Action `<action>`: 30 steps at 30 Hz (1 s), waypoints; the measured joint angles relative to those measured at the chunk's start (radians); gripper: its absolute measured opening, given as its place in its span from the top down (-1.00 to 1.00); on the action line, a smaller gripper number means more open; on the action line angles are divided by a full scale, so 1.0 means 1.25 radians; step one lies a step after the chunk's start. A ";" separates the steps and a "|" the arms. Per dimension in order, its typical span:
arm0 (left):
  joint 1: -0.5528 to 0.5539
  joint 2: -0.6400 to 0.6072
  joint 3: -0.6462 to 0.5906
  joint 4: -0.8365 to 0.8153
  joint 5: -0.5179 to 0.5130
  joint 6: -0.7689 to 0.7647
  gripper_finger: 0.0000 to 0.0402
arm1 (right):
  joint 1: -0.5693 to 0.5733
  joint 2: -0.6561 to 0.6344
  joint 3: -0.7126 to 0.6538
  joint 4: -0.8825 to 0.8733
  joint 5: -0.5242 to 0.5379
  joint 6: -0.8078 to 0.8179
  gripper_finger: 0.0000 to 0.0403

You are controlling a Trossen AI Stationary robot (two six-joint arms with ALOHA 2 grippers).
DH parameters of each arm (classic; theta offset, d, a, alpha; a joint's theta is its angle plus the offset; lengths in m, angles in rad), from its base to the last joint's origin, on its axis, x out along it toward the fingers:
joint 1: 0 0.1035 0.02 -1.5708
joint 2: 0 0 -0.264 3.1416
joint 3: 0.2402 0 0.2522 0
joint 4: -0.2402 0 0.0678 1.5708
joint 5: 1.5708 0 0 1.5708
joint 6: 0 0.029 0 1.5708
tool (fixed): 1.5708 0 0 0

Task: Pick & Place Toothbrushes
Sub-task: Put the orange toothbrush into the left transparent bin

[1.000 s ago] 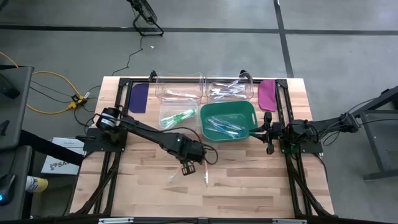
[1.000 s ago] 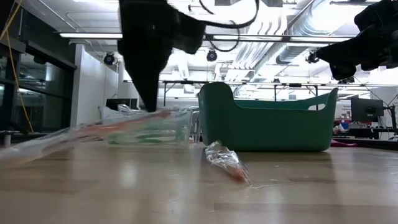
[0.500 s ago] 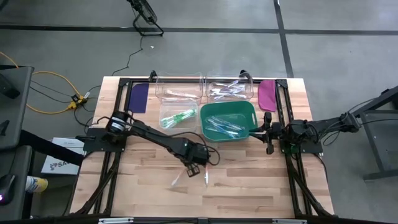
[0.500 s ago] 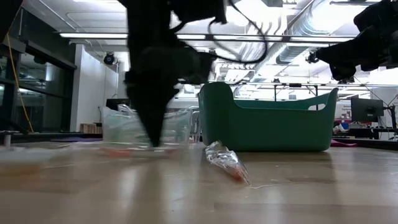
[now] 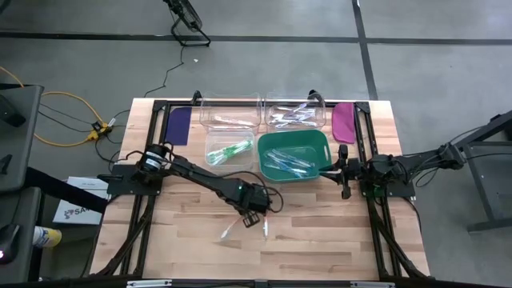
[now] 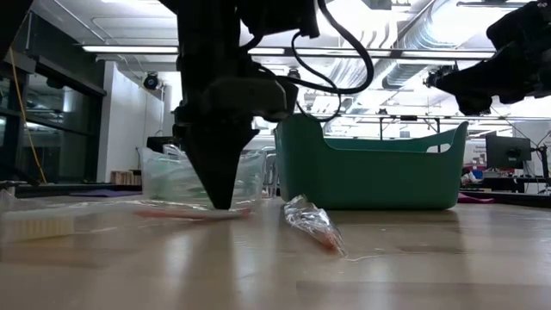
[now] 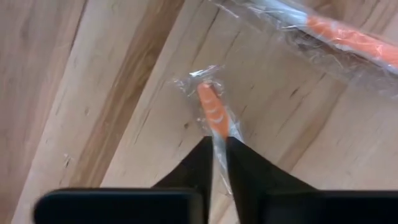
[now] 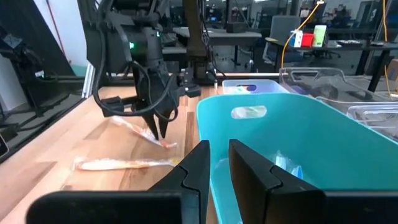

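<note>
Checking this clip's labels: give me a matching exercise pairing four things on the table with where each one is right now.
Things:
1. green bin
2. left gripper
3. right gripper
4. purple paddle

Places:
A. at the table's far left corner
B. down at a wrapped orange toothbrush on the bare wood
C. mid-table, holding blue toothbrushes
D. raised beside the green bin's right rim

Pairs: 1-C, 2-B, 3-D, 4-A
</note>
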 joint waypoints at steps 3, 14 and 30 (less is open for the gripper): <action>0.000 0.000 0.000 -0.005 -0.001 -0.008 0.61 | 0.000 -0.001 0.000 0.000 0.000 0.000 0.74; 0.001 -0.004 -0.001 -0.008 0.002 -0.029 0.07 | 0.000 -0.001 0.000 0.000 0.000 0.000 0.74; -0.030 -0.054 -0.002 0.022 0.034 -0.086 -0.01 | 0.000 -0.001 0.000 0.000 0.000 0.000 0.74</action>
